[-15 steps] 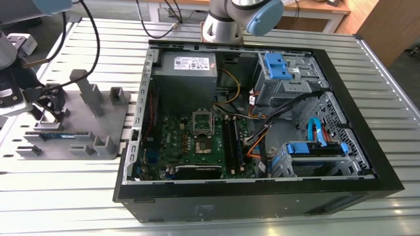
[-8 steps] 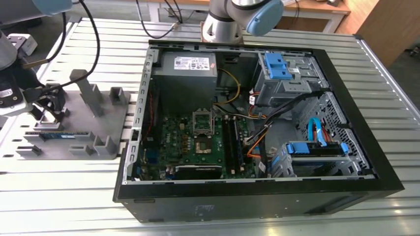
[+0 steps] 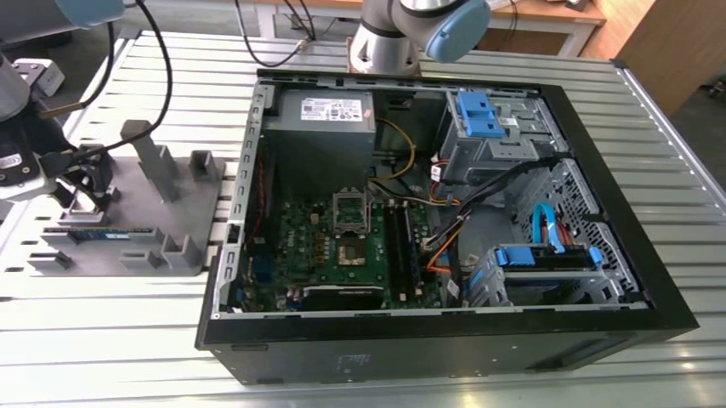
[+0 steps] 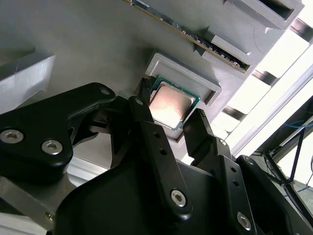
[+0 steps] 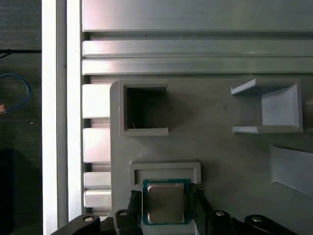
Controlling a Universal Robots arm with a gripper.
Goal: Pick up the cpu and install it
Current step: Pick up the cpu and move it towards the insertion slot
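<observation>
Gripper (image 5: 166, 197) is centred directly over the cpu (image 5: 165, 203). The chip lies flat in its shallow square recess on the grey holder plate (image 5: 220, 147), metal top toward the wrist. It is square, so it has no long axis. It lies between the two fingers (image 5: 134, 199), one along each of two opposite edges. Jaws stand apart, barely wider than the chip. A thin gap shows at one edge; I cannot tell whether the other touches. The holder plate sits at the exterior view's left, and the open computer case (image 3: 454, 340) is close by to its right.
</observation>
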